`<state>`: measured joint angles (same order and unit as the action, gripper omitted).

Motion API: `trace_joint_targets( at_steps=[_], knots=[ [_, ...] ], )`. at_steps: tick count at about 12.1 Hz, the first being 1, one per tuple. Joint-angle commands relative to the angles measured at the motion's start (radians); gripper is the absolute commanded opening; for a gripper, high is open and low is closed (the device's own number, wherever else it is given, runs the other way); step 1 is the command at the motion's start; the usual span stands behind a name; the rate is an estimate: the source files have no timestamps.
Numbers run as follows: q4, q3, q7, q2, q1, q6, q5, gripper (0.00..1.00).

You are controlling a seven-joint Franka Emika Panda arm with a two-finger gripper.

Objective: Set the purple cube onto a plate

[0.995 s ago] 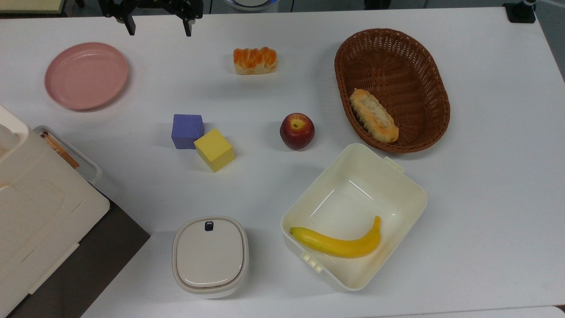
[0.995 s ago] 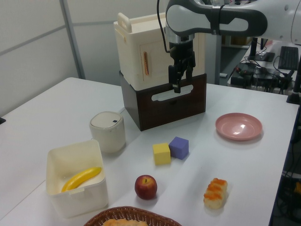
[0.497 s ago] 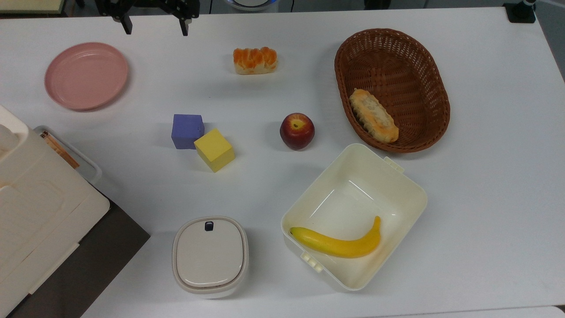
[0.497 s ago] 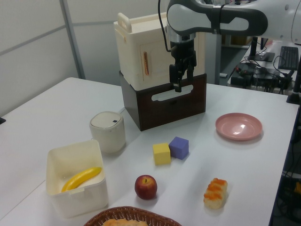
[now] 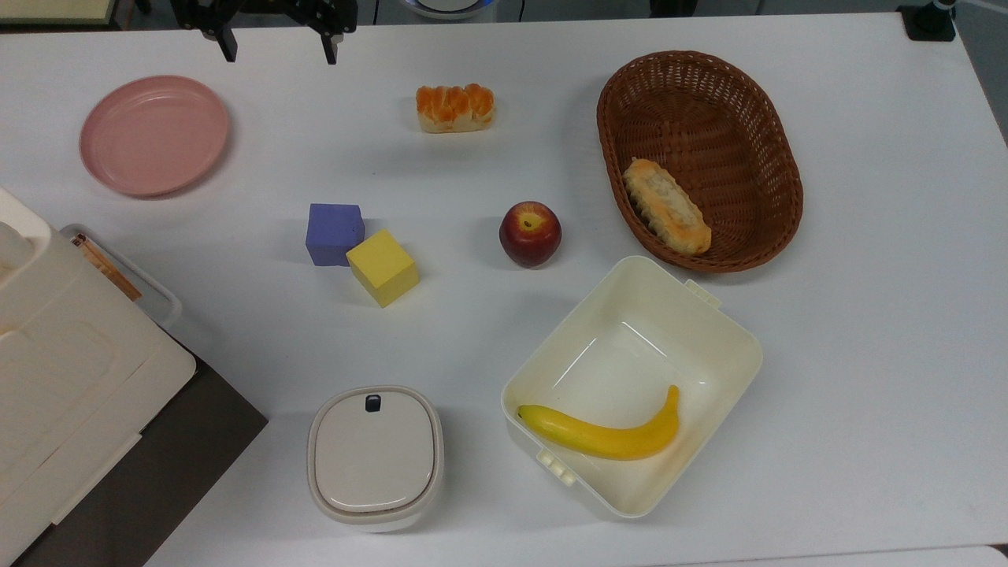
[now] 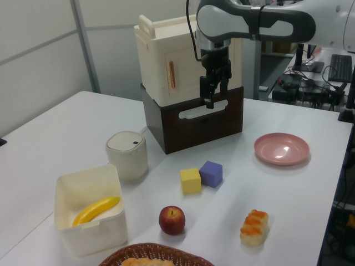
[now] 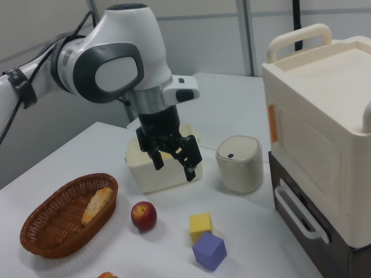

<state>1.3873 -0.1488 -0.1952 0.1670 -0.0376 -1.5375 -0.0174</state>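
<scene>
The purple cube (image 5: 335, 233) rests on the white table, one corner touching a yellow cube (image 5: 383, 267). It shows again in the left view (image 6: 211, 173) and the right view (image 7: 209, 251). The pale pink plate (image 5: 153, 134) lies bare at the top view's upper left, and in the left view (image 6: 281, 148) it sits to the right. My gripper (image 5: 279, 52) hangs open high above the table at the top view's upper edge, between plate and cube and well apart from both. It holds nothing (image 6: 213, 97) (image 7: 174, 168).
A red apple (image 5: 530, 233), an orange-topped bread (image 5: 456, 107), a wicker basket (image 5: 752, 94) holding a bread roll, a cream box (image 5: 709, 331) with a banana, and a lidded white pot (image 5: 374, 457) stand around. A cream-and-brown cabinet (image 5: 71, 378) fills the top view's lower left.
The gripper has not moved since a second ago and stays open. Nothing on the table has moved.
</scene>
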Motion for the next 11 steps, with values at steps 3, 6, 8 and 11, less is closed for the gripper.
trace_joint_targets(
  at_steps=[3,6,8,11],
  knots=[
    [-0.017,-0.006,-0.035,0.006,0.004,0.025,0.022,1.00],
    [-0.013,-0.005,-0.043,0.019,0.004,0.020,0.016,1.00],
    [0.012,-0.005,-0.044,0.043,0.001,0.011,0.019,1.00],
    [0.056,-0.003,-0.044,0.094,0.005,-0.013,0.017,1.00]
  ],
)
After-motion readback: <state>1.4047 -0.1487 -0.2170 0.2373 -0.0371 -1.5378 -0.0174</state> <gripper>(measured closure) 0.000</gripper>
